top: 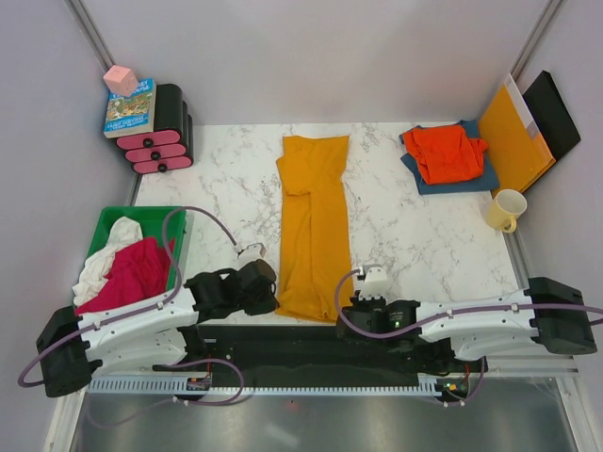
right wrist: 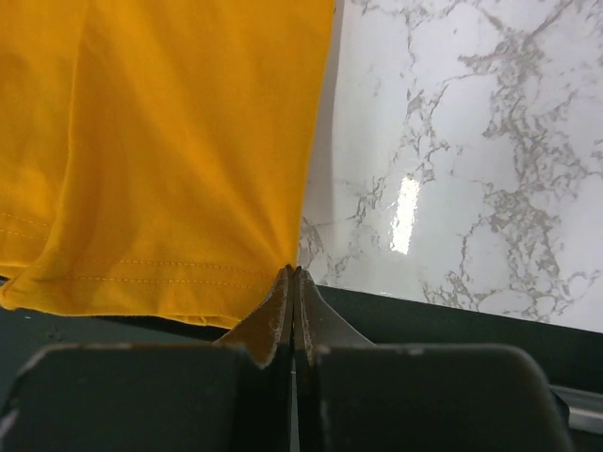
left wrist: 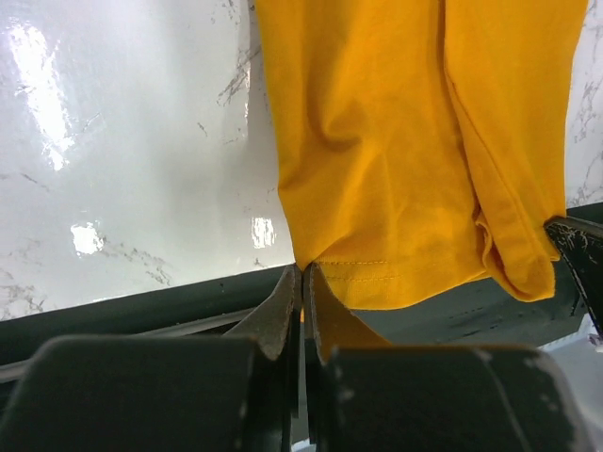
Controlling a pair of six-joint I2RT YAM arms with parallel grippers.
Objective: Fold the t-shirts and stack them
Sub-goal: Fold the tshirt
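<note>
Pinching the yellow shirt at both near corners

Yellow shirt (top: 313, 226) lies in the middle of the marble table (top: 415, 245). It is folded into a long thin strip that runs from the far side to the near edge, and its near hem hangs a bit over the dark front rail.

L claw (left wrist: 301, 275) is closed tight on the hem's left corner, w/ a bit of yellow cloth showing between the jaws. R claw (right wrist: 294, 273) is closed tight too, right at the hem's right corner. Both arms lie low along the near edge — one on each side of the strip.

Red-orange shirt (top: 445, 153) sits on top of the dark blue shirt (top: 422, 177) at the far right of the table, both folded small. Just beside them an orange-yellow folder (top: 513, 141) leans on the wall, and a pale yellow mug (top: 506, 210) stands near.

On the left a green bin (top: 141, 215) holds the magenta shirt (top: 137, 271) and the white shirt (top: 105, 250) — both crumpled, touching each other.

Far left corner: a book (top: 130, 108) w/ a pink block (top: 121, 80) on top.
</note>
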